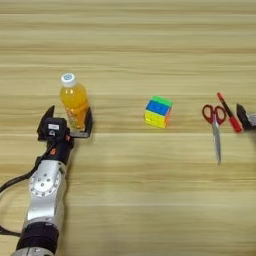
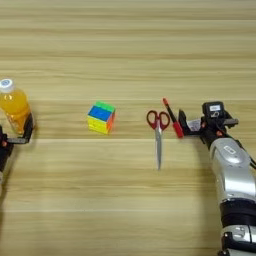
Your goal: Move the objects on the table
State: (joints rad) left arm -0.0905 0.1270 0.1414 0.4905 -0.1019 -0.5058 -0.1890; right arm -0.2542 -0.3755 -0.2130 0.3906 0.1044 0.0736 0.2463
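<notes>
Left gripper (image 1: 70, 122) at about 9 o'clock on the table (image 1: 130, 200), fingers spread wide either side of the base of the bottle (image 1: 74, 102). One finger (image 1: 89, 122) just beside the bottle on its 3 o'clock side, the other out at its 9 o'clock. Can't tell if either actually touches. Bottle upright, orange drink, white cap, standing on the wood.

Right gripper (image 2: 197, 122) at about 3 o'clock on the table, pointed toward about 12 o'clock. One black finger (image 2: 183, 122) just beside the red cap end of the pen (image 2: 171, 119); contact unclear. That claw is wide open.

Pen lying flat, diagonal, red cap end toward 5 o'clock, other end toward 11 o'clock. Just at its 9 o'clock side: red-handled scissors (image 2: 158, 134), closed, blades pointing to 6 o'clock. Colour cube (image 2: 101, 118) near table centre, well apart from both bottle and scissors.
</notes>
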